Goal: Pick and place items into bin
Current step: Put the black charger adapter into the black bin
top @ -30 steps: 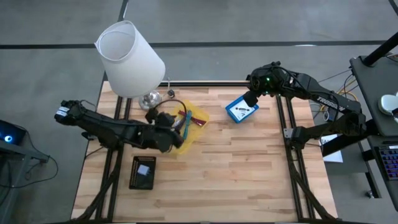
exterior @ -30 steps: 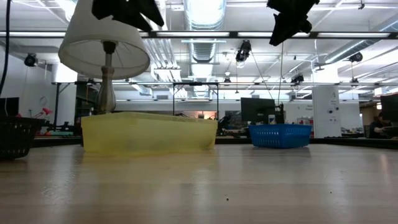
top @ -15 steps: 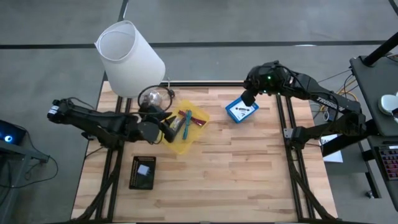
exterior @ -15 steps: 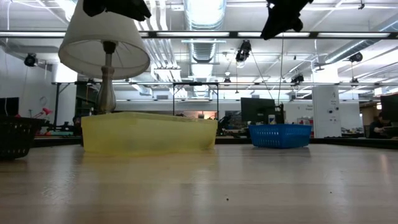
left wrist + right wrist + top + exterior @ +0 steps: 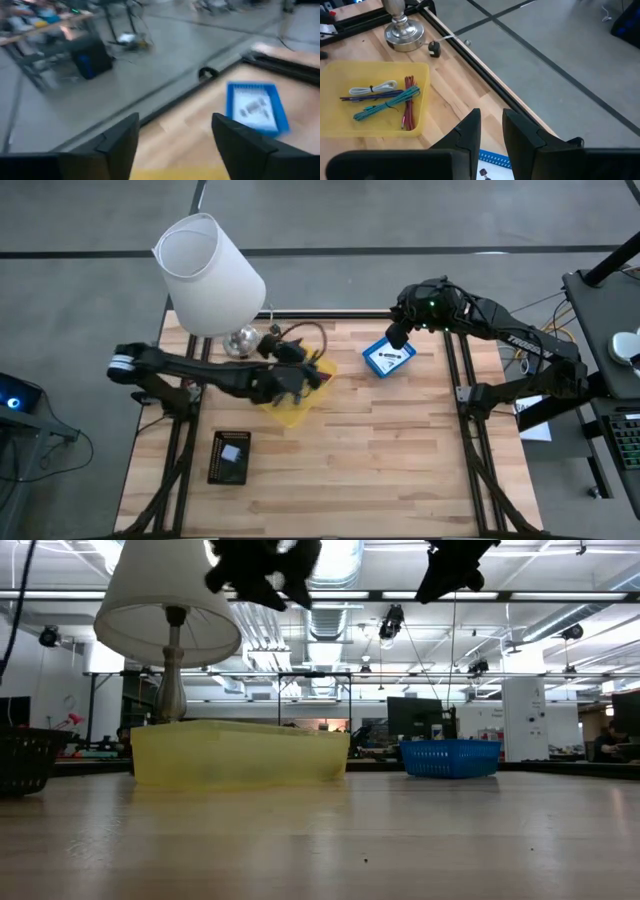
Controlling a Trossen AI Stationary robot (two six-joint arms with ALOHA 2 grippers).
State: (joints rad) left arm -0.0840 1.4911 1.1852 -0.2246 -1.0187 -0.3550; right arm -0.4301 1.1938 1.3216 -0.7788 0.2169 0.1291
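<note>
A yellow tray (image 5: 292, 408) at the far left middle of the table holds loose items: a white cord (image 5: 372, 88), a purple cord (image 5: 376, 94), a teal cord (image 5: 387, 104) and a red bundle (image 5: 409, 100). My left gripper (image 5: 175, 150) hovers above this tray (image 5: 316, 372), open, with nothing between its fingers. A blue bin (image 5: 388, 357) with small grey pieces on its white floor (image 5: 252, 107) sits at the far right. My right gripper (image 5: 491, 135) hangs high over the bin's far edge (image 5: 398, 338), its fingers slightly apart and holding nothing.
A white lamp (image 5: 208, 275) stands on its silvery base (image 5: 402, 36) at the far left corner, close to the tray. A black mesh basket (image 5: 230, 457) sits near the front left. The wooden table (image 5: 400, 450) is bare at the middle and right.
My left gripper first drew back toward the table's left edge, then swung right and toward the far edge, ending above the yellow tray and covering its items in the high view. My right gripper has tipped slightly in place.
</note>
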